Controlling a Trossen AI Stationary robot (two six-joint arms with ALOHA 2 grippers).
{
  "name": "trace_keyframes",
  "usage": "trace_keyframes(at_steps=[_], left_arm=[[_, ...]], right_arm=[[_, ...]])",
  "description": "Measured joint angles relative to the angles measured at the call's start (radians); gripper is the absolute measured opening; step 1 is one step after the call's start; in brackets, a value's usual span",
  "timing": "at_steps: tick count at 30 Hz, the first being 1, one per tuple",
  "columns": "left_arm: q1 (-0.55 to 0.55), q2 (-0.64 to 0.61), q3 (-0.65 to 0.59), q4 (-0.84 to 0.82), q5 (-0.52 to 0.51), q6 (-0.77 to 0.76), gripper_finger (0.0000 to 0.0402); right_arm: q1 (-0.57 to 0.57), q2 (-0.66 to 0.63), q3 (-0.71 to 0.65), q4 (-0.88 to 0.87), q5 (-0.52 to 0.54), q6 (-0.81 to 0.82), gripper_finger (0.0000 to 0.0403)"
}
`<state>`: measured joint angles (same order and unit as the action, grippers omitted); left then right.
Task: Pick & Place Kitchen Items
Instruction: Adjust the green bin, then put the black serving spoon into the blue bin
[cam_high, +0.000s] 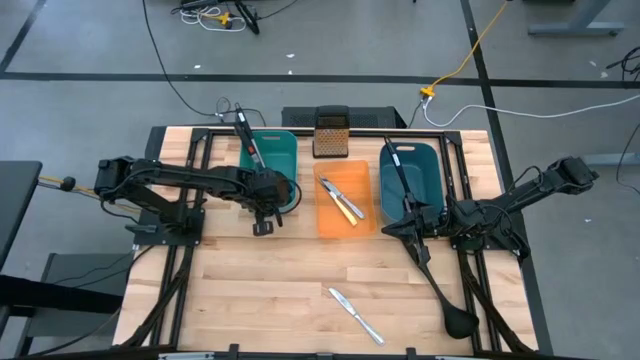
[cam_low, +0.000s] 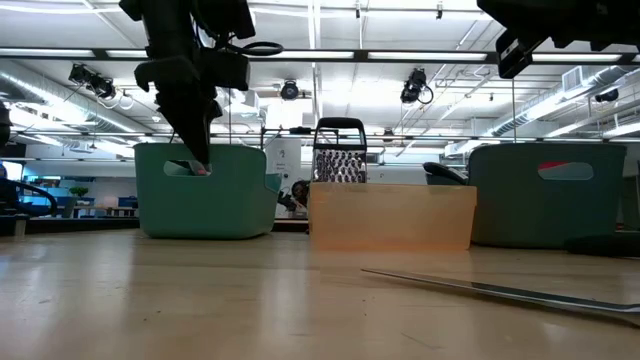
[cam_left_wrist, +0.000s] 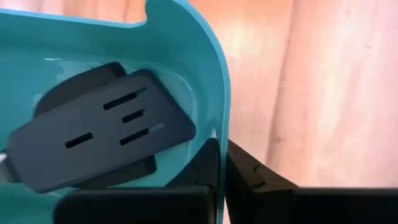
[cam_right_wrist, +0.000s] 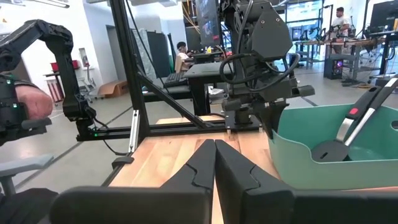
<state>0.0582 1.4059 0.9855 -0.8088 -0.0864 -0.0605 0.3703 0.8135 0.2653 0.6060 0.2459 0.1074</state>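
Observation:
Two black slotted spatulas (cam_left_wrist: 99, 134) lie in the left teal bin (cam_high: 268, 158), and their handles (cam_high: 243, 128) lean out over its far rim. My left gripper (cam_high: 264, 205) is shut at the middle of that bin's near rim; it also shows in the low view (cam_low: 197, 150). A black ladle (cam_high: 440, 285) lies on the table at the right, its handle end under my right gripper (cam_high: 395, 230), which is shut with nothing showing between its fingers (cam_right_wrist: 214, 165). Another ladle (cam_high: 400, 175) rests in the right teal bin (cam_high: 432, 165). A silver knife (cam_high: 356, 314) lies on the table near the front. My left gripper's shut fingers (cam_left_wrist: 208, 165) stand over the bin's rim (cam_left_wrist: 217, 127); I cannot tell whether they touch it. My right gripper stands over the ladle's handle end (cam_high: 415, 240), with its fingers level and pointing toward the table's left; I cannot tell whether it touches the ladle.
An orange bin (cam_high: 328, 218) with knives (cam_high: 343, 200) stands between the teal bins. An upright metal grater (cam_high: 331, 132) stands behind it. Bare wood lies across the front of the table. People show in the room beyond the table.

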Motion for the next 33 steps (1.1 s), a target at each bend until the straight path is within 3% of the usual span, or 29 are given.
trace_keyframes(at_steps=[16,22,33], left_arm=[[-0.079,0.000,0.001,-0.004,0.048,-0.092,0.0018],[-0.100,0.000,0.001,-0.007,-0.021,-0.085,0.0017],[-0.114,0.001,0.119,-0.097,-0.028,-0.067,0.0089]], right_arm=[[0.000,0.000,0.000,0.000,0.000,0.000,0.0018],[0.000,0.000,0.000,-0.001,0.000,0.000,0.0018],[0.000,0.000,0.000,-0.002,0.000,0.000,0.0018]])
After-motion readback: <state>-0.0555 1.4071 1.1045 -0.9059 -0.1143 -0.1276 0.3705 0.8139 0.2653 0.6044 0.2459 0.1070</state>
